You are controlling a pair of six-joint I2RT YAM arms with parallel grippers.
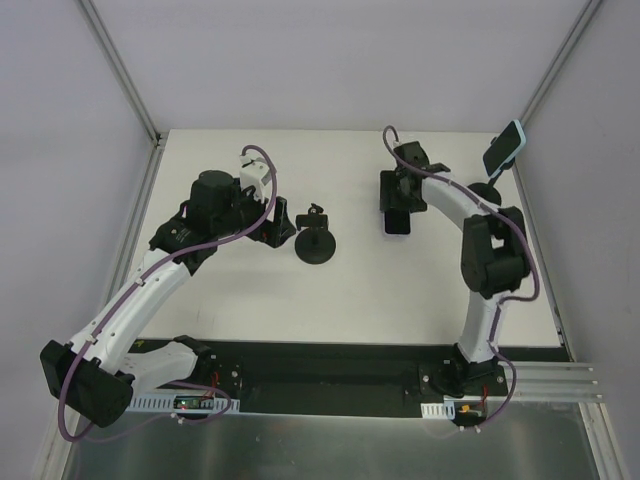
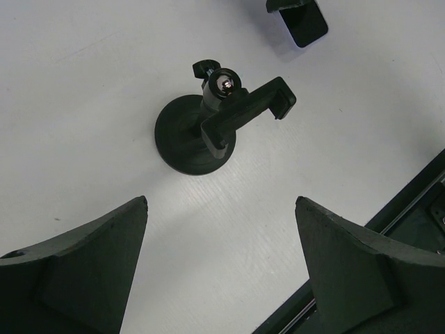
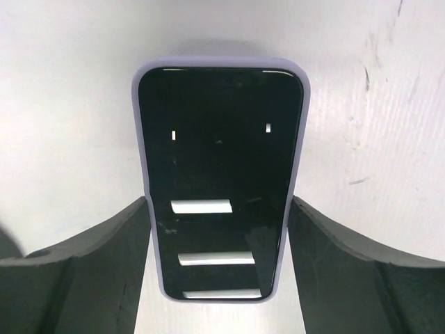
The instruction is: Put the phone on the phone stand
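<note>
From above, the phone stand (image 1: pixel 318 247) sits near the middle of the table (image 1: pixel 400 300). The left gripper (image 1: pixel 285 228) hovers just beside it at nine o'clock. The phone (image 1: pixel 398 222) is being lifted off the table, well apart from the stand at about two o'clock, held in the right gripper (image 1: pixel 397 205). Another phone-like device (image 1: pixel 505 148) is propped high at the table's two-o'clock corner. In the left wrist view, the left pincer is spread wide and holds nothing. The stand is apart from it toward twelve o'clock, with its round base on the table and its clamp cradle (image 2: pixel 250 108) tilted toward two o'clock. In the right wrist view, the phone is screen-up in the fingers, off the table, its far end at twelve o'clock. The fingers (image 3: pixel 104 257) sit against both long edges of its pale case, so the right pincer looks closed on the phone at roughly phone width. The step in hand appears to be the pickup. Next, the phone needs a firm hold without slipping, then a carry toward eight o'clock to the stand, lined up with the tilted cradle. The left pincer could steady the base.
</note>
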